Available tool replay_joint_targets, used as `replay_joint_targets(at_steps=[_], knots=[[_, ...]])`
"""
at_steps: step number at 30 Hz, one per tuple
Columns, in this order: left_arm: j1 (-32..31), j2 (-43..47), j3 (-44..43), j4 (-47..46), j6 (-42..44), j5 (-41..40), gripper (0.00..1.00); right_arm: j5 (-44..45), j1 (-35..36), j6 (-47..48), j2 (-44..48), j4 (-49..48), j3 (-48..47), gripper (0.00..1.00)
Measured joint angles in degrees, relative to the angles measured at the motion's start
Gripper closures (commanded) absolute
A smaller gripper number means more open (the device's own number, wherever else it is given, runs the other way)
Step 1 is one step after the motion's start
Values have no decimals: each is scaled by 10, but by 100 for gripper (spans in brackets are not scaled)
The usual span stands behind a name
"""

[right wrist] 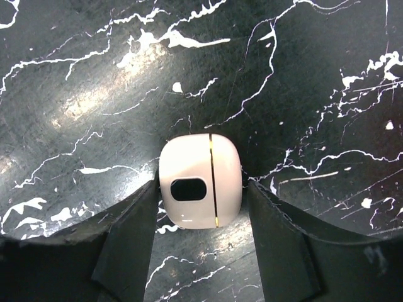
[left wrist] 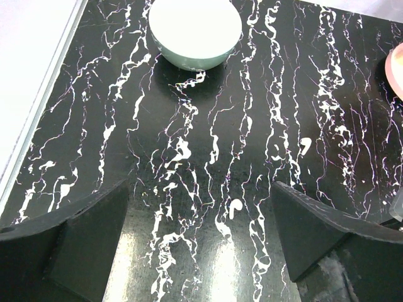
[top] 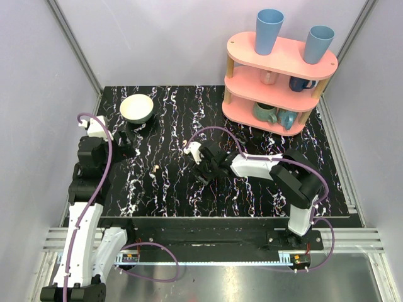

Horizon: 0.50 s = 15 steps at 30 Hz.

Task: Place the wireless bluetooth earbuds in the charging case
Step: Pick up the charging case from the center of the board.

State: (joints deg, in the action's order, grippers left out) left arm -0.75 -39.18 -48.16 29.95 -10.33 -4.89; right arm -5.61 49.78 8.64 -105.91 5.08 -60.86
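- landmark: the cream bowl [left wrist: 195, 53] on the desk [right wrist: 94, 75]; all places below are given from it.
- charging case [right wrist: 200, 182]: lies on the desk to the right of the bowl and nearer the arm bases, well apart from it. lid shut, gold seam line closed, dark oval facing up.
- right fingers [right wrist: 126, 239]: released, flanking the case. one is at its side, and a sliver of desk shows at the other.
- left fingers [left wrist: 82, 245]: spread wide, grasping nothing, hovering just on the near side of the bowl.
- wireless bluetooth earbuds: not identified with certainty. a cream speck [top: 155, 168] nearer than the bowl, slightly to its right, may be one (the white desk veining looks alike).
- step in hand, judged: placing the case; no earbud visibly seated.
- next move calls for: steadying the base, lifting the lid, then a fine pinch on a tiny earbud.
- writing: none legible on the case or elsewhere.
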Motion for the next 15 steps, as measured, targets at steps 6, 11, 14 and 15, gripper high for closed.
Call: replay_joint_targets(at_steps=[6, 11, 14, 15], knots=[[0, -20, 0, 0, 3, 37, 1, 0, 0, 8, -1, 2, -2, 59], [0, -62, 0, 4, 3, 96, 1, 0, 0, 12, 14, 2, 13, 69], [0, -87, -2, 8, -3, 138, 1, 0, 0, 14, 48, 3, 31, 70], [0, -95, -5, 10, -5, 153, 1, -1, 0, 16, 68, 3, 38, 70]])
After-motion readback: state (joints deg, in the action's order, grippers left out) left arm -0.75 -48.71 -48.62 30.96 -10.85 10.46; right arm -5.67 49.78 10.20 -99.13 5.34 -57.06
